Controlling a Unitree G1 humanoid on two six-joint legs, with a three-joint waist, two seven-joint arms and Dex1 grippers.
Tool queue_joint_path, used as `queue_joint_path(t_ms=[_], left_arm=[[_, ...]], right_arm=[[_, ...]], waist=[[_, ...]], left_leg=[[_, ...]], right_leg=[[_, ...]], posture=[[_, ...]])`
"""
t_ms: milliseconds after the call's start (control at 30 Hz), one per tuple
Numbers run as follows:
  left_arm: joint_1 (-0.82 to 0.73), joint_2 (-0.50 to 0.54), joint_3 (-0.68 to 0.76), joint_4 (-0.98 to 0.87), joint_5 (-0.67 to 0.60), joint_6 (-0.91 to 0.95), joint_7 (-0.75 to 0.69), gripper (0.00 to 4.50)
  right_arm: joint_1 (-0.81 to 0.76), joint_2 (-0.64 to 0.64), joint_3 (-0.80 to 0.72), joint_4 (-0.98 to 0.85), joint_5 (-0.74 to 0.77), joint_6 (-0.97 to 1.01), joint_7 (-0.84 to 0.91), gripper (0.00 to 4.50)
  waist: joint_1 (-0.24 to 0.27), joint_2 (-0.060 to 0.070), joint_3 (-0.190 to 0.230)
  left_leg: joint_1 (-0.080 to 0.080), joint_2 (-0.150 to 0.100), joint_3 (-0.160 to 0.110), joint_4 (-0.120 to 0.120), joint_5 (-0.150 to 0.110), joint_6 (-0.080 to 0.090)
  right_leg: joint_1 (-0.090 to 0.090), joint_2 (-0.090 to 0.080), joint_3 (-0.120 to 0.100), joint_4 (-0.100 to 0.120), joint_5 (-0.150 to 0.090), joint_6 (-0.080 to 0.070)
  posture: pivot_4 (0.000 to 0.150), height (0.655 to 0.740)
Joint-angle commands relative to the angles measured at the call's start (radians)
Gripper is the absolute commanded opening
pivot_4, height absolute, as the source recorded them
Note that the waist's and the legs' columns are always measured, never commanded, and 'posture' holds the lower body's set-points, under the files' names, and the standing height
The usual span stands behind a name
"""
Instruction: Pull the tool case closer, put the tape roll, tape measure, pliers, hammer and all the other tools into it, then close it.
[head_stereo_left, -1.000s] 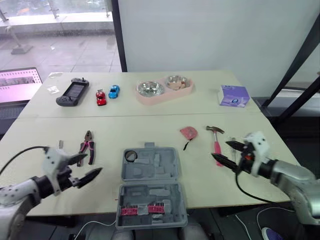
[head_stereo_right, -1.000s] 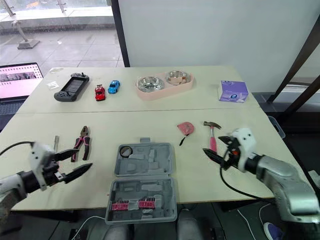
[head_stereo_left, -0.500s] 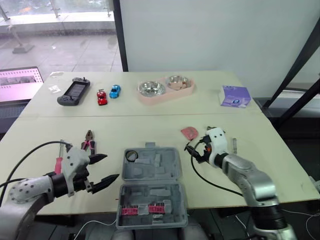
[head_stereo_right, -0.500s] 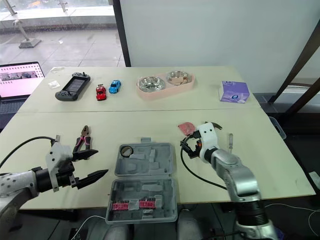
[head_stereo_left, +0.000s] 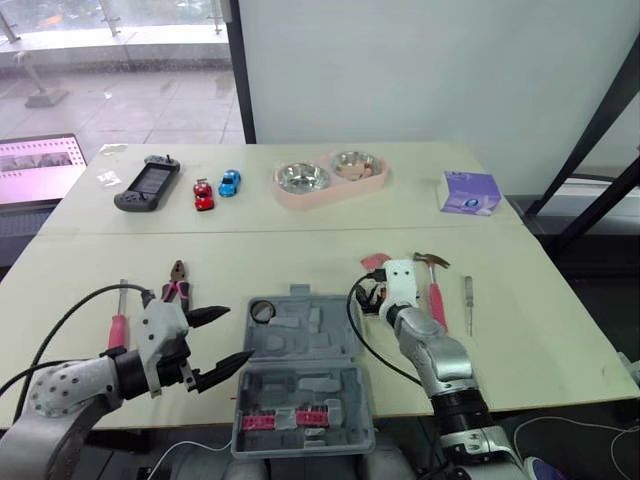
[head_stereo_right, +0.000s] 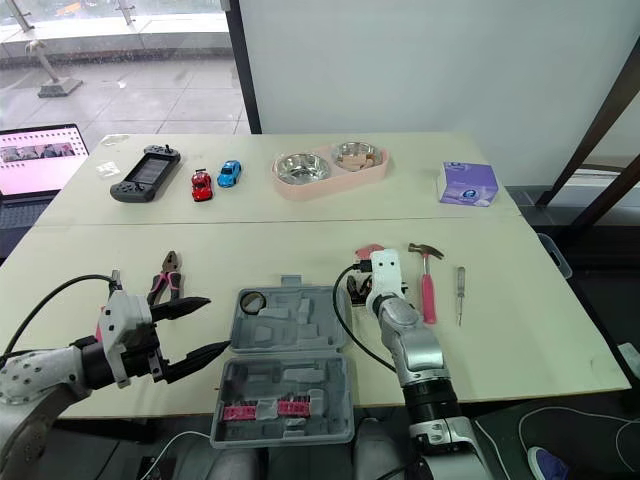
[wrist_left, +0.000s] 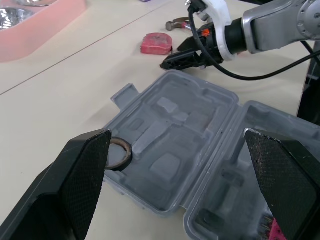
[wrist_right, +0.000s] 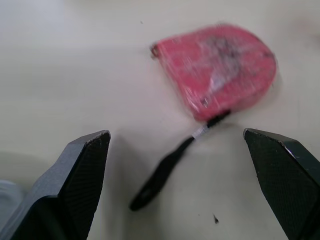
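Right gripper (head_stereo_left: 366, 298), fingers spread wide and holding nothing, low over the table (head_stereo_left: 300, 250) just near of the pink tape measure (wrist_right: 220, 70), with the measure's black wrist strap (wrist_right: 165, 172) trailing toward the gap between the fingers. Left gripper (head_stereo_left: 238, 334), likewise released and empty, hovering at the left edge of the open grey tool case (head_stereo_left: 310, 335). The case lies at the near edge of the table, its near half apparently reaching that edge; the tape roll (head_stereo_left: 262, 311) sits in the far-left corner of its tray. Outside the case: pliers (head_stereo_left: 177, 285) and a red-handled screwdriver (head_stereo_left: 119, 325) to the left, hammer (head_stereo_left: 434, 295) and a slim screwdriver (head_stereo_left: 467, 300) to the right.

Probable step: grasping the tape measure. Hazards, as judged from this arrangement:
- The measure is flat and low, so a closure made too near would catch the strap alone, leaving the body to swing or drop
- A shallow advance could push the measure farther away instead of straddling it
- The left fingers, close to the case, could nudge it toward the table's near edge
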Motion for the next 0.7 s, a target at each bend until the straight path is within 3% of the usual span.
queue_joint_path(t_ms=[33, 200, 300, 533, 700], left_arm=[[-0.002, 0.011, 0.007, -0.024, -0.01, -0.009, -0.004, 4.45], [-0.009, 0.01, 0.011, -0.017, -0.008, -0.016, -0.003, 4.45], [-0.013, 0.006, 0.007, -0.014, -0.003, -0.022, -0.002, 4.5], [-0.016, 0.005, 0.003, -0.009, 0.0, -0.025, -0.001, 4.5], [-0.014, 0.004, -0.001, -0.008, 0.003, -0.026, -0.002, 4.5]], right_arm=[[-0.025, 0.005, -0.054, 0.046, -0.001, -0.025, -0.034, 4.5], [-0.023, -0.004, -0.058, 0.049, -0.003, -0.03, -0.018, 4.5], [-0.028, -0.015, -0.062, 0.077, 0.0, -0.046, 0.002, 3.61], [-0.034, -0.019, -0.052, 0.103, -0.004, -0.075, 0.049, 0.14], [-0.018, -0.026, -0.039, 0.084, -0.004, -0.079, 0.094, 0.06]], waist=[[0.0, 0.0, 0.0], [0.001, 0.0, 0.0], [0.001, 0.0, 0.0], [-0.004, 0.0, 0.0], [-0.003, 0.0, 0.0]], left_leg=[[0.0, 0.0, 0.0, 0.0, 0.0, 0.0], [0.0, 0.0, -0.001, 0.0, 0.0, 0.0], [0.0, 0.0, -0.001, 0.0, 0.0, 0.0], [0.001, 0.0, -0.001, -0.001, 0.0, 0.0], [0.001, 0.0, -0.001, -0.001, 0.0, 0.0]], right_leg=[[0.0, 0.0, 0.0, 0.0, 0.0, 0.0], [0.001, 0.0, 0.0, 0.0, 0.0, 0.0], [0.001, 0.0, 0.0, 0.0, 0.0, 0.0], [0.001, 0.001, 0.0, 0.0, 0.0, 0.0], [0.001, 0.001, 0.0, 0.0, 0.0, 0.0]], posture=[[0.15, 0.7387], [0.15, 0.7387], [0.15, 0.7387], [0.15, 0.7387], [0.15, 0.7387]])
